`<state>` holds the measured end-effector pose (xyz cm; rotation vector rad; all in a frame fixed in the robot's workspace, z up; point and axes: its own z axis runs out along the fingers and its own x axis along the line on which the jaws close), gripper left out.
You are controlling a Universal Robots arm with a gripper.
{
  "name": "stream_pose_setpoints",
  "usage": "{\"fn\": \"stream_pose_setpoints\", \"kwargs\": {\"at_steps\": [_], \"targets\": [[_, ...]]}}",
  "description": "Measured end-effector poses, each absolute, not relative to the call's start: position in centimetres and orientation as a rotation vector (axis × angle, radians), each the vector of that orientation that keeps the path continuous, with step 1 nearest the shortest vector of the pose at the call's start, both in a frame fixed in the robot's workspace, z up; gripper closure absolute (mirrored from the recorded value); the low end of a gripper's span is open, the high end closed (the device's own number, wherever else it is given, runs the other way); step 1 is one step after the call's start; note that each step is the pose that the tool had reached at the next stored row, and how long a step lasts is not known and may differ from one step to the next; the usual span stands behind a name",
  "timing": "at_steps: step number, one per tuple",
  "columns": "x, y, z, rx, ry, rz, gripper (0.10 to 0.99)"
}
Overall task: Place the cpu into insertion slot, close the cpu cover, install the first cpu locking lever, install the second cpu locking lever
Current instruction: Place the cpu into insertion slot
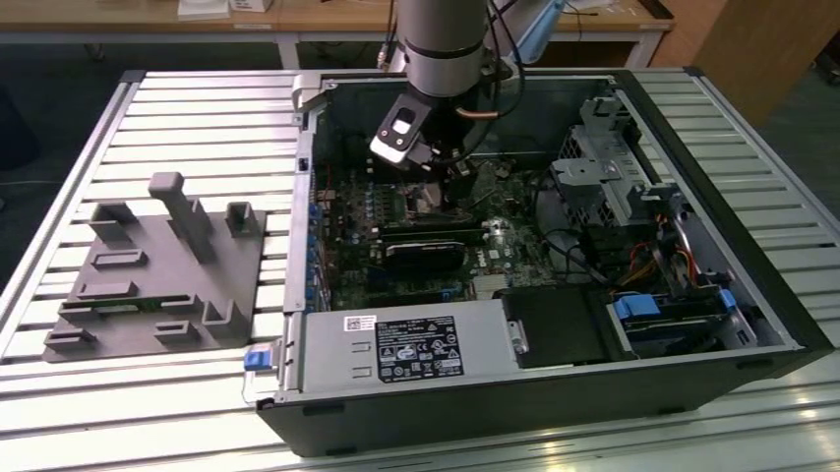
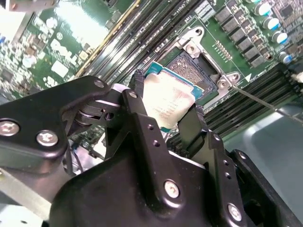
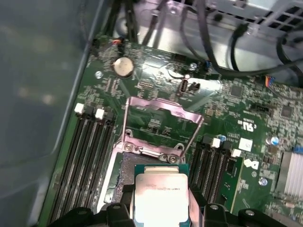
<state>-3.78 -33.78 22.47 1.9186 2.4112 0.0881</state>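
In the exterior view, the grey arm (image 1: 440, 49) is reaching down into the open computer case (image 1: 525, 413), which is lying on the slatted metal worktop (image 1: 197, 108). A grey moulded fixture (image 1: 157, 265) is sitting well apart on the exterior view's left, and a silver-grey labelled box (image 1: 420, 349) is lying along the case's near wall.

In the second wrist view, the black pincer (image 2: 166, 94) is clamping the cpu (image 2: 165, 106) by two opposite edges. The chip's pale, matt metal face is hanging just over the insertion slot (image 2: 194, 71). Long black memory slots (image 2: 137, 38) are crowding in beside the slot, and a thin metal rod (image 2: 258, 99) is slanting alongside.

In the first wrist view, the cpu cover (image 3: 165, 108), a shiny square frame, is standing swung open behind the slot. A round coin battery (image 3: 123, 66) and dark cables (image 3: 227, 56) are lying beyond it.
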Motion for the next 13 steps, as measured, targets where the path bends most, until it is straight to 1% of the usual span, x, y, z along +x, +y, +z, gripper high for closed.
{"fn": "stream_pose_setpoints", "kwargs": {"at_steps": [7,13], "targets": [[-3.78,-33.78,22.11,2.062,2.285,0.082,0.549],[-3.9,-33.36,21.84,2.1,2.25,0.081,0.549]]}}
